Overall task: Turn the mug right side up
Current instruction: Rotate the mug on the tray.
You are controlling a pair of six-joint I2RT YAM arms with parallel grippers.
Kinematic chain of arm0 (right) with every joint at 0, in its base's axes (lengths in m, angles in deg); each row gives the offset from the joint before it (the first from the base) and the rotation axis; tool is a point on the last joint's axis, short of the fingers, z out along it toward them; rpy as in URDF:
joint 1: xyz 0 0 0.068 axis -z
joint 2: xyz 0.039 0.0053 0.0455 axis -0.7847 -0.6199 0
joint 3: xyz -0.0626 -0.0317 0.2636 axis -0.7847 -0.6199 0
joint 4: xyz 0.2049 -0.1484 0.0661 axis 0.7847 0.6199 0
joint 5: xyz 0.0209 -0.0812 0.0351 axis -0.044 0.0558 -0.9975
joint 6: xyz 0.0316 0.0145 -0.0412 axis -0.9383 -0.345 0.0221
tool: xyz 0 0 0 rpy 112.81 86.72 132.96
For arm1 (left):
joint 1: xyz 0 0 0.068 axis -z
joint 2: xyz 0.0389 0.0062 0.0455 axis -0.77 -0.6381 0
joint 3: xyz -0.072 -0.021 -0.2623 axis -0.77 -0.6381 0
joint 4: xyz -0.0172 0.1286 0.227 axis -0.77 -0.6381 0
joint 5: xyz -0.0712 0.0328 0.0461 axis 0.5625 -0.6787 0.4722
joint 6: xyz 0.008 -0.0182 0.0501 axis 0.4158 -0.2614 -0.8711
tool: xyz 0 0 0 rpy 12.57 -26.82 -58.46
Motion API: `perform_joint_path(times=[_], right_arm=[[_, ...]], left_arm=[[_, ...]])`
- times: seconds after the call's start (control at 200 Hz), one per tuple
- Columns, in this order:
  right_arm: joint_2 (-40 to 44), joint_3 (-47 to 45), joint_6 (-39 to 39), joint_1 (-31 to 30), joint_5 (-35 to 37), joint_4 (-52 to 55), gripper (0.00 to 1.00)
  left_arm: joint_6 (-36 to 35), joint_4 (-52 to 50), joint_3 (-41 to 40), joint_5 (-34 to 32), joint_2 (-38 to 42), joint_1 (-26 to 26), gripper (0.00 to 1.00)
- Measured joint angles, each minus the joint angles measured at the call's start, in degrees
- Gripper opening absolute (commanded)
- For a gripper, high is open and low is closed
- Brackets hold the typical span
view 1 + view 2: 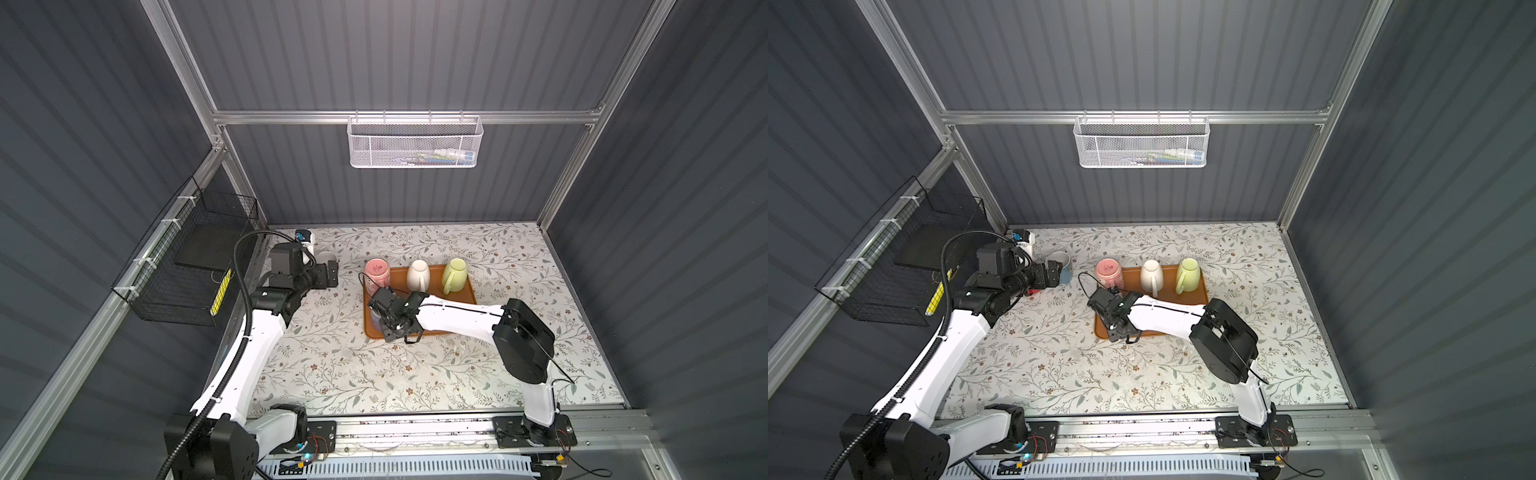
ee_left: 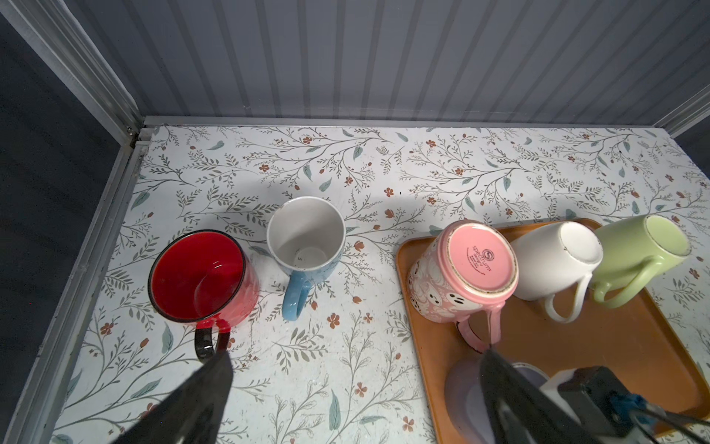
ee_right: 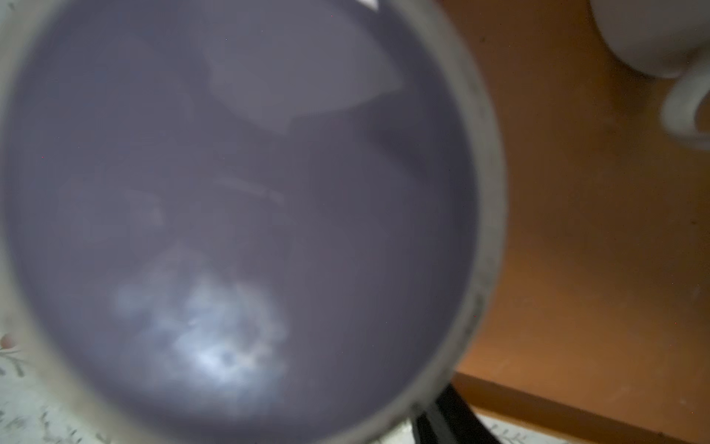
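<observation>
A lavender mug (image 2: 465,392) stands upside down at the front left corner of the orange tray (image 1: 457,297). Its base (image 3: 238,192) fills the right wrist view. My right gripper (image 1: 385,316) hangs straight over it, with the jaws down at the front edge of the mug. One dark finger (image 3: 442,423) shows right beside the base rim, and whether it presses on the mug I cannot make out. My left gripper (image 2: 353,384) is open and empty above the bare table, left of the tray.
On the tray's far edge a pink mug (image 1: 377,270), a white mug (image 1: 417,274) and a green mug (image 1: 455,274) stand upside down. A red mug (image 2: 199,276) and a blue-handled mug (image 2: 305,238) stand upright near the back left corner.
</observation>
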Motion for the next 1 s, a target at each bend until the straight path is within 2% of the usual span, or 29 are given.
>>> perform_joint_path(times=[0.165,0.3,0.48,0.655,1.001], right_arm=[[2.2,-4.4,4.6,1.4,-3.7,-3.4,0.54],[3.7,-5.2,10.6,1.3,-7.5,-6.8,0.49],[4.1,-5.9,17.4,1.6,-8.6,-9.2,0.48],[4.1,-8.9,19.3,3.4,-8.8,-10.6,0.43],[5.7,-11.9,20.3,3.8,-8.5,-14.0,0.26]], left_arm=[[0.0,-0.3,0.0,0.6,-0.4,0.0,1.00],[0.0,-0.6,0.0,1.3,-0.6,0.0,1.00],[0.0,-0.9,0.2,2.2,-0.7,0.0,1.00],[0.1,-0.8,0.3,3.1,-0.8,0.0,1.00],[1.2,-0.8,1.1,4.6,-2.3,0.0,1.00]])
